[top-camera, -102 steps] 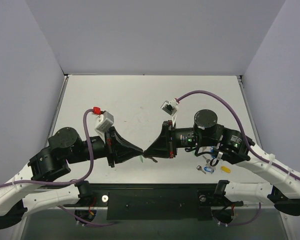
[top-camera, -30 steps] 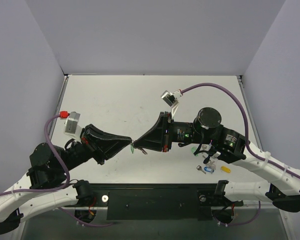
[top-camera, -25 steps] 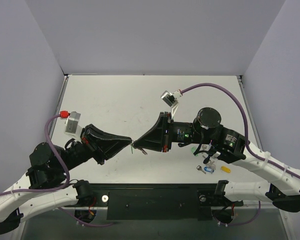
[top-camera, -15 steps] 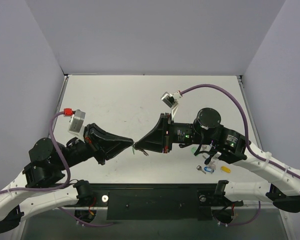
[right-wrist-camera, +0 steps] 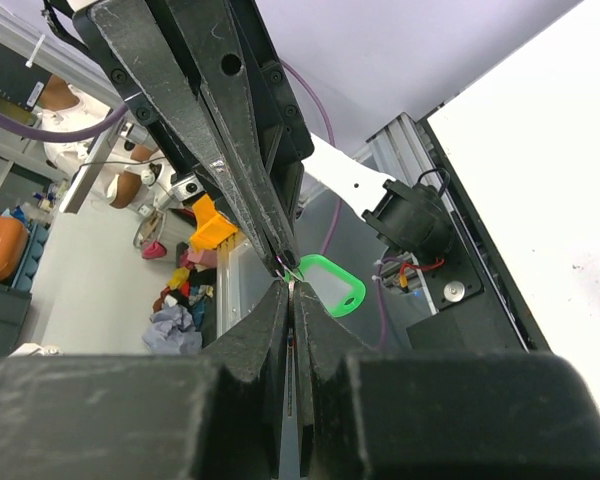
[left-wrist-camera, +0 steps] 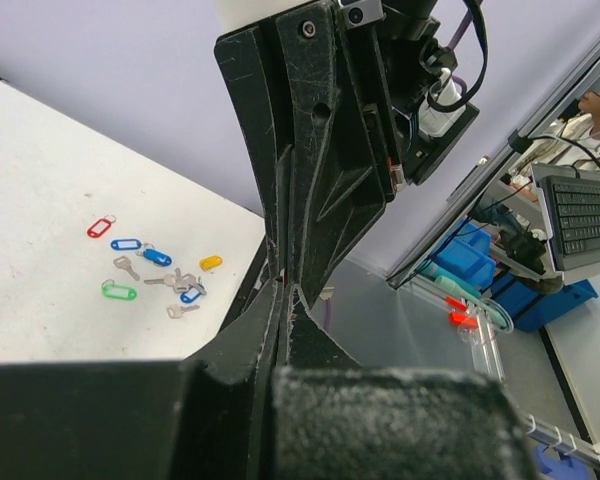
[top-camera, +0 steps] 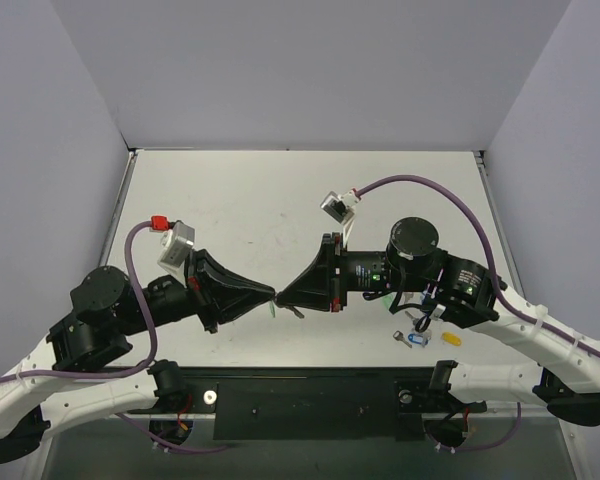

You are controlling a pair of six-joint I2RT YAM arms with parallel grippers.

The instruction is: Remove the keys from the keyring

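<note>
My left gripper (top-camera: pixel 271 296) and right gripper (top-camera: pixel 283 297) meet tip to tip above the table's near middle. In the right wrist view, my right gripper (right-wrist-camera: pixel 292 292) is shut on a thin silver key blade (right-wrist-camera: pixel 292 300). The left fingers (right-wrist-camera: pixel 265 225) come down from above and pinch the small wire keyring (right-wrist-camera: pixel 289 270). A bright green plastic key head (right-wrist-camera: pixel 332 285) hangs from the ring, and it shows in the top view (top-camera: pixel 271 311) below the tips. In the left wrist view, my left gripper (left-wrist-camera: pixel 280 300) is shut, and what it holds is hidden.
A pile of loose keys and coloured tags (top-camera: pixel 417 335) lies under the right arm, with a yellow tag (top-camera: pixel 451 339) beside it. The left wrist view shows it as red (left-wrist-camera: pixel 101 227), blue (left-wrist-camera: pixel 126 243), green (left-wrist-camera: pixel 118 291) and yellow (left-wrist-camera: pixel 211 262) tags. The black base rail (top-camera: pixel 310 395) runs along the near edge.
The left arm has swung right and its wrist has turned. Both gripper tips have stayed together and shifted slightly right and toward the near edge, with the green head still hanging.
</note>
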